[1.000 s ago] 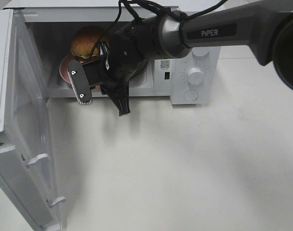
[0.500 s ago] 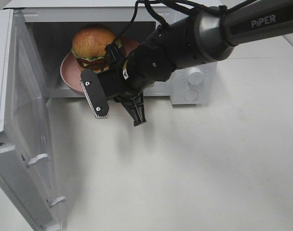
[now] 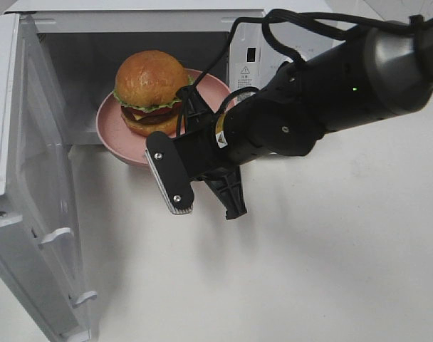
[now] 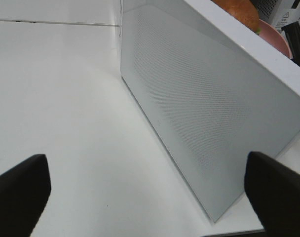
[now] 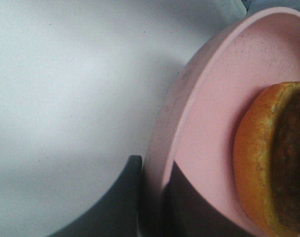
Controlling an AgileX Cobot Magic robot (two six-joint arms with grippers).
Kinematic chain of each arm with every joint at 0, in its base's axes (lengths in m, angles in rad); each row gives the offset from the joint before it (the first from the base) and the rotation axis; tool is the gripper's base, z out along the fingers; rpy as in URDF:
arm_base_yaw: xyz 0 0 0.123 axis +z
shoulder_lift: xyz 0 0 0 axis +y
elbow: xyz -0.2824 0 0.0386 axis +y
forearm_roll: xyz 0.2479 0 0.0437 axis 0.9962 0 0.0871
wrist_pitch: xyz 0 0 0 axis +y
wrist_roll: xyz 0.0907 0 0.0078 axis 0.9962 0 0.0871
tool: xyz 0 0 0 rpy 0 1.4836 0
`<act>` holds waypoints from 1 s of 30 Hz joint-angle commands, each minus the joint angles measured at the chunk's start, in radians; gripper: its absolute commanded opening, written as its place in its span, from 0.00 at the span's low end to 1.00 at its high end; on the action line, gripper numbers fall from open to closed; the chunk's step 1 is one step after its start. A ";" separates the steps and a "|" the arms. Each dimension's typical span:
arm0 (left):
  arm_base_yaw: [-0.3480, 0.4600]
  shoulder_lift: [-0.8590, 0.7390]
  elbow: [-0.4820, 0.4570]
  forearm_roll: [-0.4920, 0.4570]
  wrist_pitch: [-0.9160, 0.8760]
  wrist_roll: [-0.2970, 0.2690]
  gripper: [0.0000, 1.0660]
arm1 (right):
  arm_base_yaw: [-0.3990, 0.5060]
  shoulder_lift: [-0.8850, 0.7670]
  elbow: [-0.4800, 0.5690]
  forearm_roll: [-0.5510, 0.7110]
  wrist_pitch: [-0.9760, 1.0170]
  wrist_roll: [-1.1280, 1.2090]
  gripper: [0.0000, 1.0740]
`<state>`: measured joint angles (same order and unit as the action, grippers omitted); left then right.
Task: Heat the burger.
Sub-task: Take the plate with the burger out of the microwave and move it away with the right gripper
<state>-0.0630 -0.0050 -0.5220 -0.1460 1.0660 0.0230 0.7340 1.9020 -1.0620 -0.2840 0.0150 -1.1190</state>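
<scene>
**Right gripper pinching the plate rim; burger at the microwave mouth**

The right gripper [image 5: 152,207] is closed on the near rim of the pink plate [image 3: 110,128], one finger above and one below. The burger [image 3: 151,91] sits upright on the plate, bun up, round with no long axis, just beyond the gripper toward the open microwave [image 3: 138,21] cavity. The plate appears half over the cavity's front edge. The right arm is the nearer; the left gripper [image 4: 145,182] stands wide open and empty behind the microwave door [image 3: 38,214].

A plain white tabletop [image 3: 330,271] under even light, with soft shadows near the white microwave [image 3: 31,142].
</scene>
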 commanded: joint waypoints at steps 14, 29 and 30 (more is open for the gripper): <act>0.003 -0.018 0.001 0.000 -0.005 -0.007 0.94 | 0.002 -0.218 0.224 -0.014 -0.150 -0.010 0.00; 0.003 -0.018 0.001 0.000 -0.005 -0.007 0.94 | 0.002 -0.365 0.373 0.010 -0.149 -0.006 0.00; 0.003 -0.018 0.001 0.000 -0.005 -0.007 0.94 | 0.002 -0.365 0.373 0.010 -0.149 -0.006 0.00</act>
<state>-0.0630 -0.0050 -0.5220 -0.1460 1.0660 0.0230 0.7340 1.5640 -0.6830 -0.2760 -0.0680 -1.1190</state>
